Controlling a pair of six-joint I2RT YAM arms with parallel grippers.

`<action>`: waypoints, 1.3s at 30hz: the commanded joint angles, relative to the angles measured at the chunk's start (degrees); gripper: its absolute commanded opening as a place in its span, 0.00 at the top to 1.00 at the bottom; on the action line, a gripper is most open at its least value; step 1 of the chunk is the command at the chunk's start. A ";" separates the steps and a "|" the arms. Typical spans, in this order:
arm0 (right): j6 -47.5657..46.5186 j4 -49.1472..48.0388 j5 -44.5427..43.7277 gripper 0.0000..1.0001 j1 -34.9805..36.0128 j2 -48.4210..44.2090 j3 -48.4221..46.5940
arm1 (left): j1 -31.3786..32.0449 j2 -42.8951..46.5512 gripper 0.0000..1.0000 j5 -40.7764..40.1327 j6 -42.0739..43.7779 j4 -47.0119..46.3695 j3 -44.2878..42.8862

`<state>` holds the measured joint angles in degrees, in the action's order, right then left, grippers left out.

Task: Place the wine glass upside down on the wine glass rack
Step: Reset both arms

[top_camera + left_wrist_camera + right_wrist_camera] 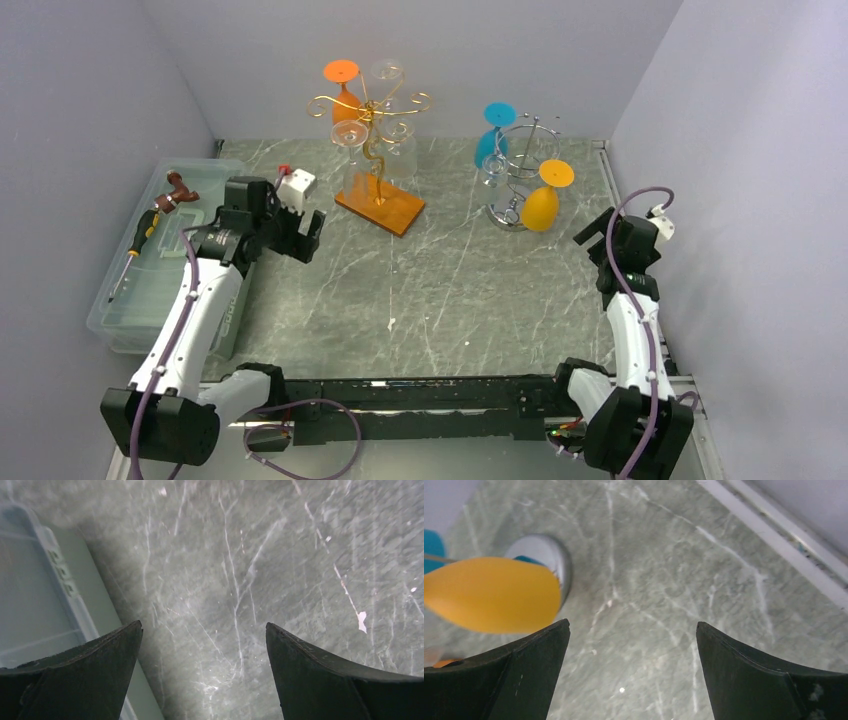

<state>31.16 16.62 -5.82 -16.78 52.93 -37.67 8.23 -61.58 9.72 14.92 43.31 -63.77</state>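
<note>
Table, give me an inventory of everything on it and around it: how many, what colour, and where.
gold rack: one, gold wire on an orange base, far centre-left
orange glass: one, hanging upside down on the gold rack
clear glasses: at least three, on the gold rack
silver rack: one, far right
blue glass: one, upside down on the silver rack
yellow-orange glass: one, upside down on the silver rack
bin: one, clear plastic, left edge
screwdriver: one, black and yellow handle, in the bin
brown object: one, far end of the bin, kind unclear
table: one, grey marble
left gripper: open, beside the bin
right gripper: open, near the silver rack
</note>
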 commanded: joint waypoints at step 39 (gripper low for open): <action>-18.02 -74.00 -10.71 0.00 9.87 15.01 29.28 | -14.91 -24.72 0.01 6.01 -12.43 -81.36 36.24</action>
<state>18.20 -47.29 -13.93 -9.39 66.00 -9.45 -6.13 -86.61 18.17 1.30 -20.32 -34.92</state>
